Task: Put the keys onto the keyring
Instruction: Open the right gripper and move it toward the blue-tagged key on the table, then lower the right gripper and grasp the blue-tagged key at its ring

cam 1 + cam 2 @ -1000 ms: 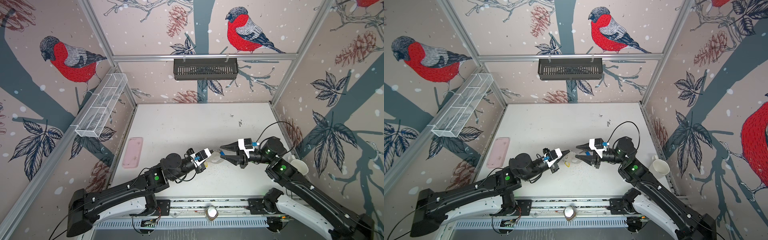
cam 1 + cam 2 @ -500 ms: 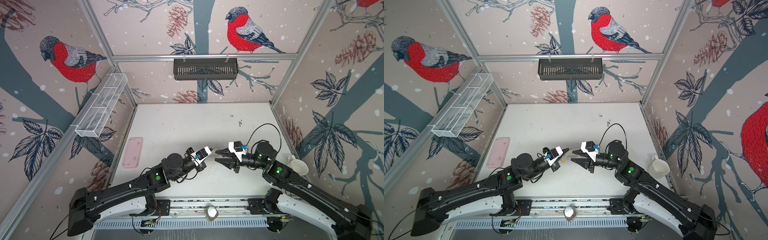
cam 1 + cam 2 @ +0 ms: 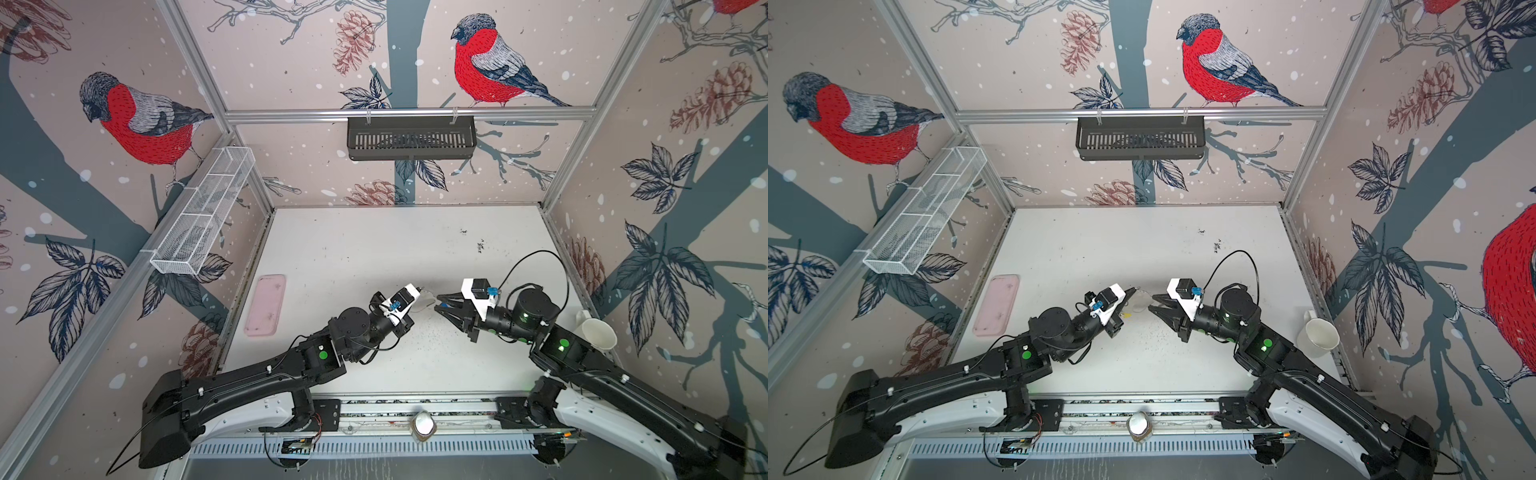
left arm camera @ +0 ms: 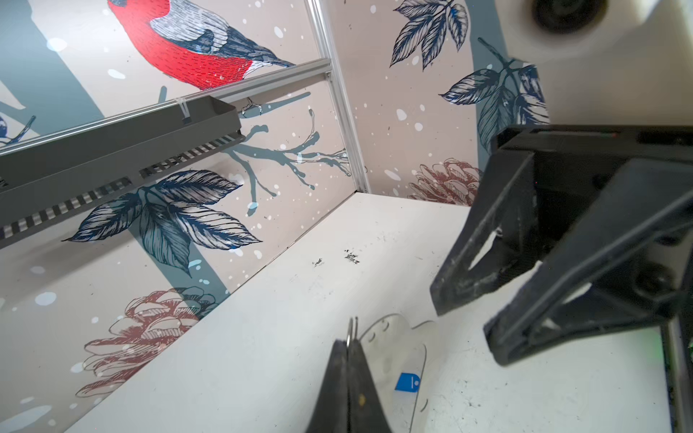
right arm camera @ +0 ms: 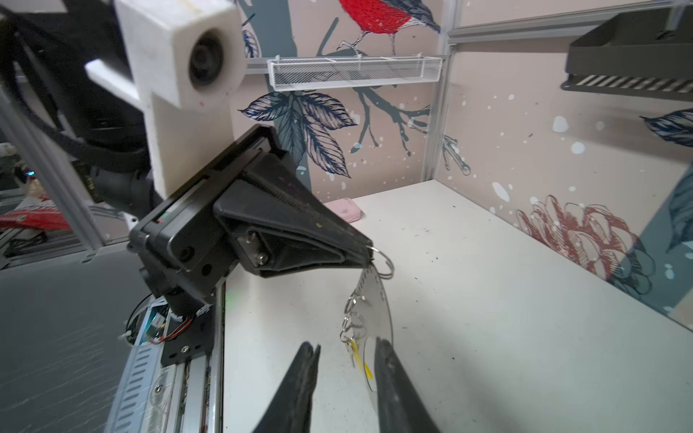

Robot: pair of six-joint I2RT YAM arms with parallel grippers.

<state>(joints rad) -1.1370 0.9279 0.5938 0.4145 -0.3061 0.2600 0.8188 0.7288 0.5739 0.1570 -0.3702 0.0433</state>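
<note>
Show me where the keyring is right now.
In the right wrist view, the keyring hangs mid-table from the left arm's fingers, close to the right arm's fingers.

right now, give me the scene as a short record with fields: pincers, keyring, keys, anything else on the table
keyring: clear plate, little rings along one edge, hanging above the table
left pincer: shut on the keyring's end ring
right pincer: open, fingers at the plate's lower end
blue key tag: seen through the plate, apparently lying on the table
yellow key tag: by the plate's lower edge; hung or not, cannot tell
pink tray: table's left edge
white mug: table's right edge
</note>
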